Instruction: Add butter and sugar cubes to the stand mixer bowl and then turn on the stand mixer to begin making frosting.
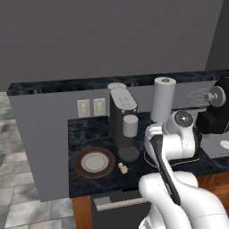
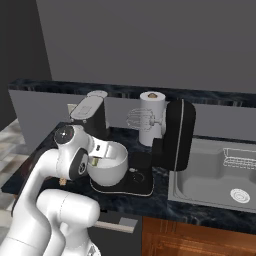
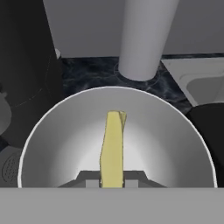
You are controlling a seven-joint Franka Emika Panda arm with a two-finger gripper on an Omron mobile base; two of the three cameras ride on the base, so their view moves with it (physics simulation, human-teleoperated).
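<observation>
The butter (image 3: 113,148) — a pale yellow stick — hung lengthwise over the deep off-white bowl (image 3: 52,144). That bowl sat on the black mixer's (image 2: 175,135) flat base, below its raised whisk. Two tiny sugar cubes (image 1: 123,168) lay well left of the bowl.

white arm (image 2: 60,165) bent forward, gripper (image 3: 112,181) pointing down, jaws clamped nearly closed

— What is surrounding the dark marbled table (image 1: 89,129)?
— A plain grey wall (image 1: 112,36) is rising behind it, and pale stone floor tiles (image 1: 18,197) are lying beside it.
— Anything else?
— A steel sink (image 2: 210,175) is sitting above wooden cabinets (image 2: 200,237).
</observation>
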